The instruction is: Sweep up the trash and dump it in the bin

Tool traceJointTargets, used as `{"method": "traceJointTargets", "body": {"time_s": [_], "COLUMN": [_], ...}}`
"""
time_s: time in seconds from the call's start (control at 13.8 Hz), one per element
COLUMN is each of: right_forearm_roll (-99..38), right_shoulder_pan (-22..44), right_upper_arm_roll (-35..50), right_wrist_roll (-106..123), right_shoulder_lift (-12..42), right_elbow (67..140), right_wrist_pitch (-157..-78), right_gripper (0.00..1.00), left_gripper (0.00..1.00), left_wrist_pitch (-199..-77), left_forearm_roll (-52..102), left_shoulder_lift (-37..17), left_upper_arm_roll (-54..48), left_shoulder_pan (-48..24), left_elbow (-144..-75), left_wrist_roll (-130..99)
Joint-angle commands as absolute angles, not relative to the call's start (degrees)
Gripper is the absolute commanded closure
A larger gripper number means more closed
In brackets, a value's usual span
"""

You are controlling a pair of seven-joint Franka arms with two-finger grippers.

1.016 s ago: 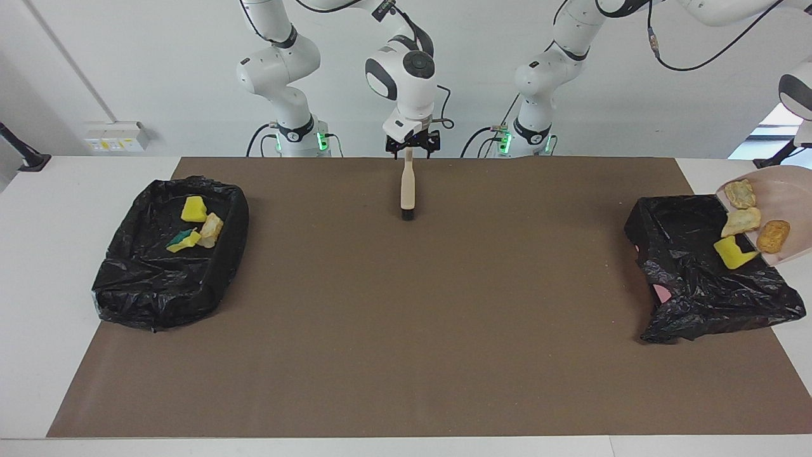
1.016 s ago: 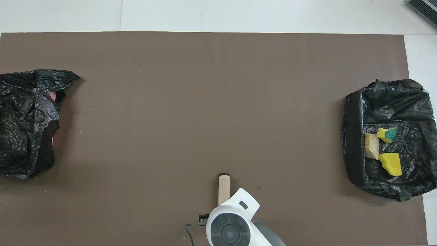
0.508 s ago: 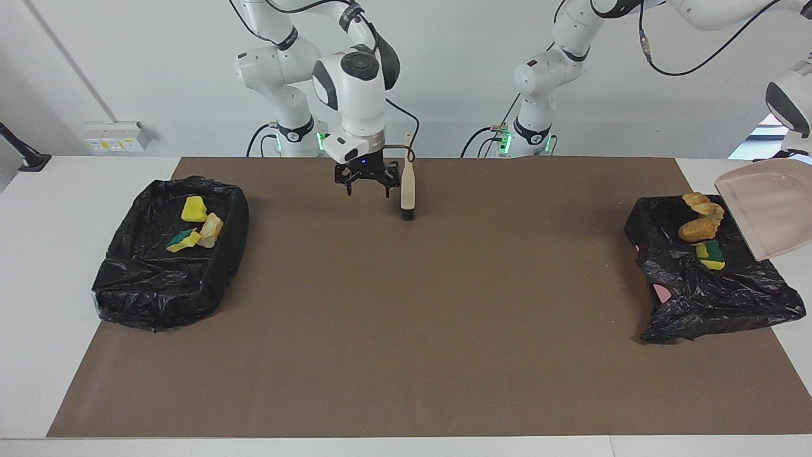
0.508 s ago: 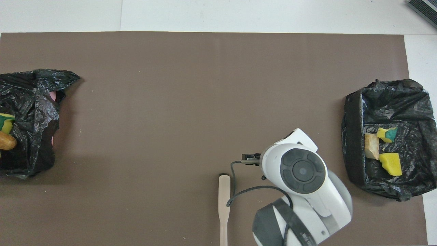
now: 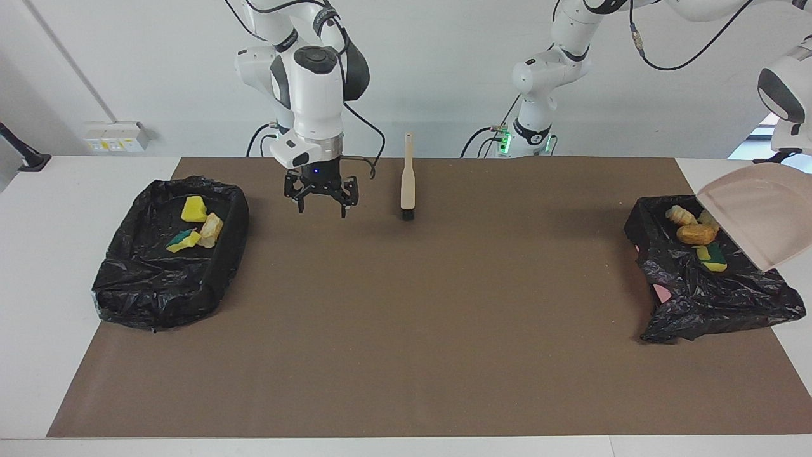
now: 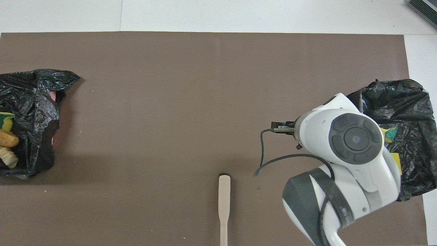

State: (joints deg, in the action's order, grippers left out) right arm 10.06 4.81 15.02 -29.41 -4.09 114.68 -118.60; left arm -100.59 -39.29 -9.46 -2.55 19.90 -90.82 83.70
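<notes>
now spongy foam chunks (image 5: 694, 233) in crinkled black bin (image 5: 710, 298), pink dustpan (image 5: 755, 212) above; right claw (image 5: 322, 208) open, empty.

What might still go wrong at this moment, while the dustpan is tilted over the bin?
1. The sponge chunks lie high on the crumpled bag of the bin, close to its rim; one may roll out onto the mat.
2. The dustpan hangs very near that loose bag, so it might snag the bag when it is withdrawn.
3. The right tool, open, is raised clear of the brush, but could knock it if lowered there.
</notes>
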Motion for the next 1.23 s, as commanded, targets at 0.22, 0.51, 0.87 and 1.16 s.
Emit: {"method": "traceJointTargets", "body": {"time_s": [0.22,0.51,0.87,1.16], "right_forearm_roll": [9.8,9.8,4.8,3.8], "right_shoulder_pan": [-0.4,-0.8,-0.9,-0.1], "right_upper_arm_roll": [15.1,9.9,0.3,-4.8], "right_wrist_roll": [-24.0,-16.8,-3.7,-0.6], "right_shoulder_lift": [-4.6,-4.7,-5.7,-6.7], "right_elbow": [105.2,99.9,92.0,90.9], "right_wrist_pitch": [-110.8,-103.2,-92.7,-90.4], "right_gripper": [0.0,0.0,0.0,0.0], "left_gripper": [1.0,1.0,1.0,1.0], "left_wrist_pitch": [-101.4,-102.0,-108.7,-112.6], "left_forearm_roll": [-21.2,-14.8,-8.8,-4.1], "left_shoulder_lift": [-3.7,-4.6,-8.3,-9.3], "left_upper_arm_roll": [-2.4,-2.4,-2.4,-2.4], "left_shoulder_pan": [14.3,4.2,-8.8,-16.2], "left_elbow": [-102.5,-106.5,-108.5,-107.5], "left_wrist_roll": [58.7,34.2,9.9,-2.9]}}
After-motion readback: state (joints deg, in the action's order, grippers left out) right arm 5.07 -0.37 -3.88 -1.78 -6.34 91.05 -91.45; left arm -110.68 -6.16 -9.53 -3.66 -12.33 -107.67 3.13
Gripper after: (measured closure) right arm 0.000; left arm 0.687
